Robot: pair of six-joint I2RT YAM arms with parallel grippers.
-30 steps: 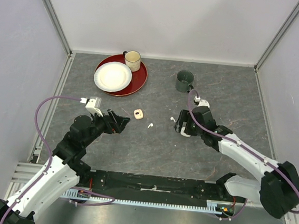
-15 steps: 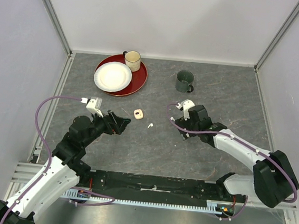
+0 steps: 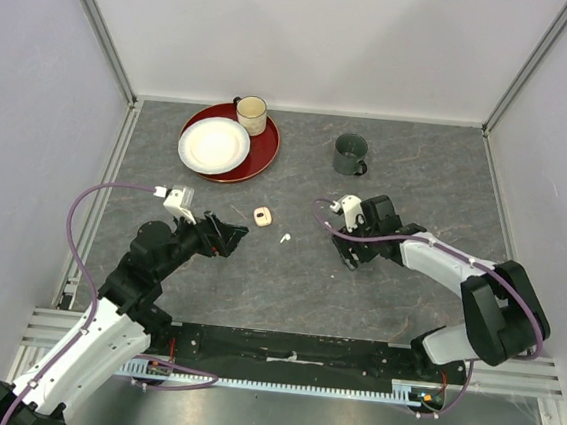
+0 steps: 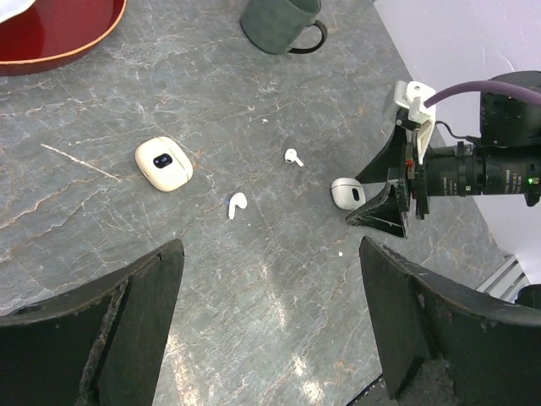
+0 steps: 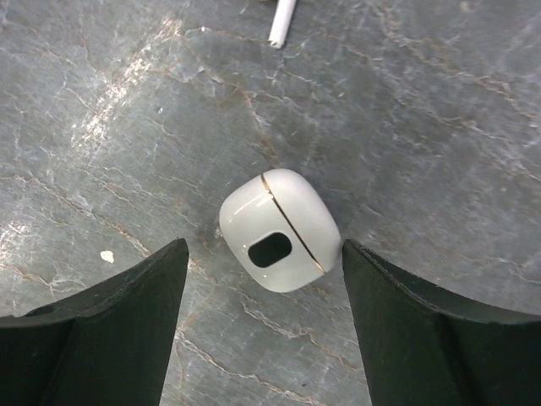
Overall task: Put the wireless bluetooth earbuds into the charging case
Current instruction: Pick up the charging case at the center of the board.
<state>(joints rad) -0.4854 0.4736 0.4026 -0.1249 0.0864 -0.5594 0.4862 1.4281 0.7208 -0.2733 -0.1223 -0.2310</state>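
A white charging case point(image 5: 281, 228), closed, lies on the table between the fingers of my right gripper point(image 5: 264, 245), which is open and touches nothing. The left wrist view shows this case point(image 4: 345, 193) right beside the right gripper point(image 4: 385, 201). From above, the right gripper point(image 3: 348, 251) covers the case. A pale peach charging case point(image 3: 261, 214) point(image 4: 163, 162) lies left of centre. One white earbud point(image 3: 284, 238) point(image 4: 237, 204) lies just right of it, and another earbud point(image 4: 292, 156) lies nearer the white case, its stem point(image 5: 281, 21) showing. My left gripper point(image 3: 226, 235) point(image 4: 269, 245) is open and empty, short of the peach case.
A red tray point(image 3: 259, 155) at the back left carries a white plate point(image 3: 214, 146) and a cream mug point(image 3: 251, 115). A dark green mug point(image 3: 350, 155) point(image 4: 279, 21) stands at the back, behind the right gripper. Grey walls enclose the table.
My right gripper has swung round and down to straddle the white case, and its jaws have narrowed a little. The left arm, the peach case and the earbuds have not moved.
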